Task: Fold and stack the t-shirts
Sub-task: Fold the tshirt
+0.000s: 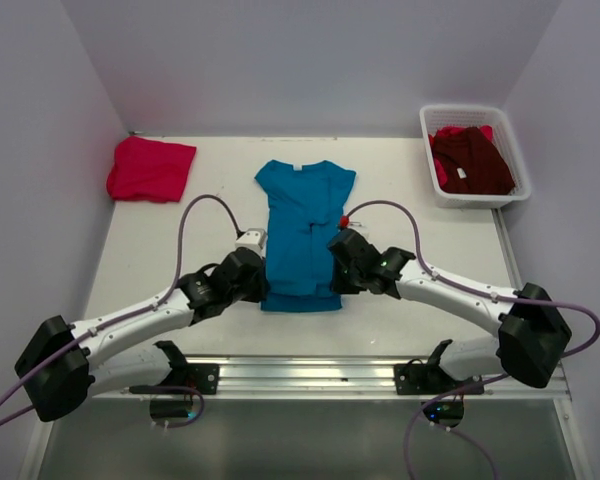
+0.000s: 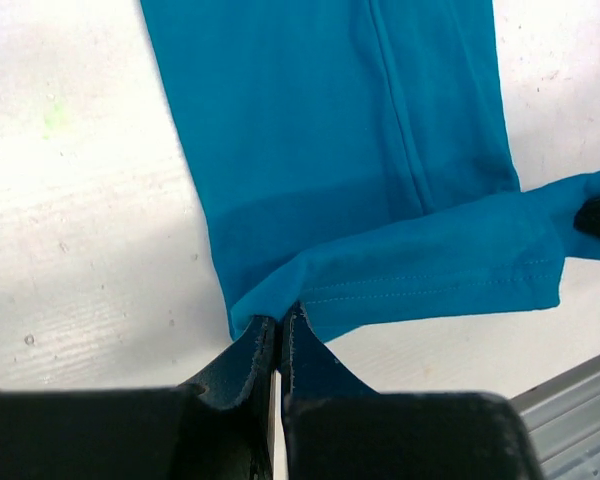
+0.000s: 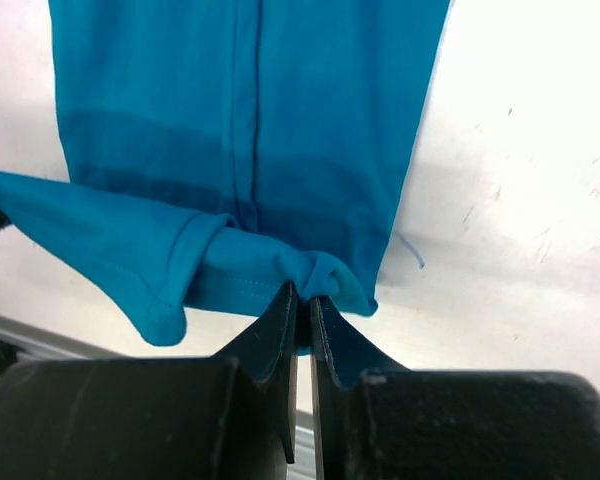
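The teal-blue t-shirt (image 1: 302,225) lies lengthwise at the table's middle, its sides folded in, collar at the far end. My left gripper (image 1: 263,283) is shut on the hem's left corner (image 2: 270,300). My right gripper (image 1: 332,272) is shut on the hem's right corner (image 3: 320,275). Both hold the hem lifted a little off the table, its edge curling over (image 2: 440,265). The pinkish-red t-shirt (image 1: 150,168) lies folded at the far left. The dark maroon t-shirt (image 1: 472,160) sits crumpled in the basket.
The white mesh basket (image 1: 435,170) stands at the far right corner and also holds some red cloth (image 1: 448,132). Side walls close in on left and right. A metal rail (image 1: 310,372) runs along the near edge.
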Motion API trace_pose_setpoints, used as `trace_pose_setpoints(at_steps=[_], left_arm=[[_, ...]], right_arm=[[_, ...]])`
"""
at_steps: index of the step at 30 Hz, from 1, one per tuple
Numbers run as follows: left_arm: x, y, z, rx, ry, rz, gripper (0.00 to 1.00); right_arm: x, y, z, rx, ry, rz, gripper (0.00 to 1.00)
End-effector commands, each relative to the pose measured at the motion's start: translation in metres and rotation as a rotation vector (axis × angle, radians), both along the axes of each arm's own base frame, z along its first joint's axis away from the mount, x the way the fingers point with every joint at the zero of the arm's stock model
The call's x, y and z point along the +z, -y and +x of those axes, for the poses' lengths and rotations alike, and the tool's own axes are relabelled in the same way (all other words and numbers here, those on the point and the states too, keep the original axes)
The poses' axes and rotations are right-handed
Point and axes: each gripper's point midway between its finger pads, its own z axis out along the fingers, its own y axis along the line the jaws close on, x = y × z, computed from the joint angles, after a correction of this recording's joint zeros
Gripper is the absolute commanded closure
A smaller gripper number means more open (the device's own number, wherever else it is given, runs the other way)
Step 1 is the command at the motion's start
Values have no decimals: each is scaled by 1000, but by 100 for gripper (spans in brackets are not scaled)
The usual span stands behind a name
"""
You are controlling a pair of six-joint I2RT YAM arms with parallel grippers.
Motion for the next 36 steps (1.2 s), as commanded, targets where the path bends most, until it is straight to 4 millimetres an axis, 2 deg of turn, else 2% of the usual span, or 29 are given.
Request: trace_pose_setpoints(at_steps=[1, 5, 10, 15, 20, 24, 26, 27, 28, 29, 30, 31, 32, 33, 34, 35, 36], left_arm=[[30, 11, 30, -11, 125, -18, 100], [27, 19, 44, -22, 127, -3, 100], [33, 38, 60, -46, 143, -15, 100], [29, 41, 70, -49, 144, 8, 100], [30, 38, 82, -40, 150, 21, 100], [27, 36, 92, -39, 147, 20, 100], [22, 33, 99, -34, 139, 26, 100], [24, 35, 104, -43, 143, 21, 100], [17, 33, 109, -37, 129, 29, 100], [17, 35, 115, -37, 130, 24, 100], [27, 39, 129, -41, 156, 16, 100], [15, 34, 144, -18, 138, 39, 93], [16, 33, 160, -1, 142, 49, 68], [52, 27, 205, 69, 212, 27, 7], [39, 21, 228, 108, 180, 62, 0], [82, 23, 259, 146, 232, 41, 0], [94, 10, 277, 194, 247, 60, 0]], right_arm=[[16, 6, 29, -9, 80, -38, 100], [17, 7, 45, -10, 86, -57, 100], [18, -1, 58, 2, 89, -71, 100], [16, -4, 68, 4, 98, -85, 100], [17, 0, 83, -9, 115, -111, 100], [20, 1, 99, -19, 121, -113, 100], [15, 3, 106, -21, 109, -123, 100], [20, 1, 113, -26, 117, -116, 100], [12, 6, 121, -46, 100, -129, 100], [19, 6, 132, -62, 113, -121, 100], [18, 6, 142, -76, 112, -121, 97], [5, 16, 158, -108, 87, -146, 79], [21, 17, 184, -146, 122, -157, 63], [23, 25, 203, -180, 125, -178, 43], [3, 26, 215, -185, 91, -224, 38], [29, 23, 236, -209, 132, -219, 33], [35, 23, 242, -215, 142, -228, 17]])
